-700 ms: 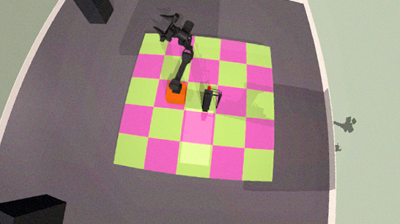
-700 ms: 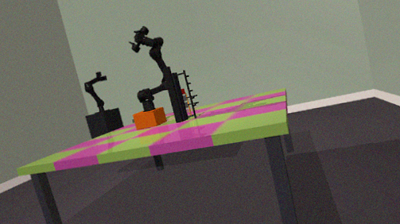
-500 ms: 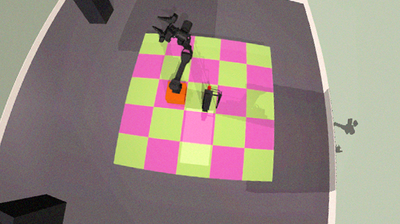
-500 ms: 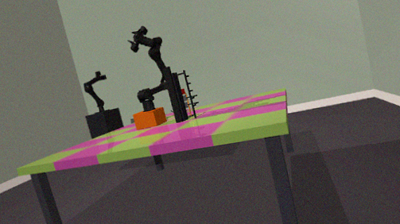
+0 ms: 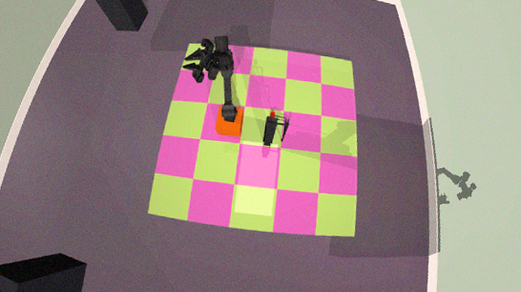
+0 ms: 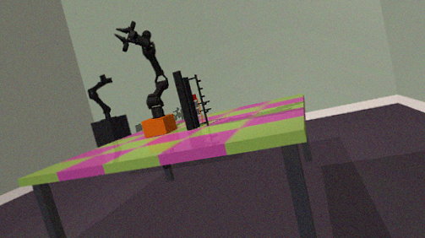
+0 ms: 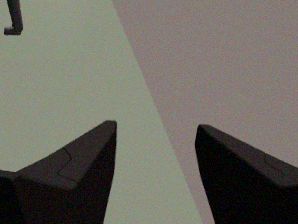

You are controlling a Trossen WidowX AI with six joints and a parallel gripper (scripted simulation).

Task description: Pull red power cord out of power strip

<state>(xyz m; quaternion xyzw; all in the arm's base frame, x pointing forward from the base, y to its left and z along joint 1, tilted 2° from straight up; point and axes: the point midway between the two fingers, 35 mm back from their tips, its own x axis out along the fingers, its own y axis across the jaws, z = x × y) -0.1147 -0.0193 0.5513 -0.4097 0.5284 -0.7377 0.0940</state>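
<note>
Red plug sits in the upright black strip mid worktop, right of the orange base. Cord itself too small to make out. Prob light, rigid head, friction-seated; grab across plug body, not the cord. Count: 1 plug, 1 strip, 2 arms. Pincer up high, well apart from the plug, half-closed w/ nothing between fingers.

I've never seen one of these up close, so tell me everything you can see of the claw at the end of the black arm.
The gripper is matte black, with two tapered, wedge-shaped fingers that look like hard plastic. It is raised high above the checkered table, behind the orange base block, pointing up and away from the power strip. The fingers stand partly apart, with only wall and floor showing between them. Nothing touches it.
</note>
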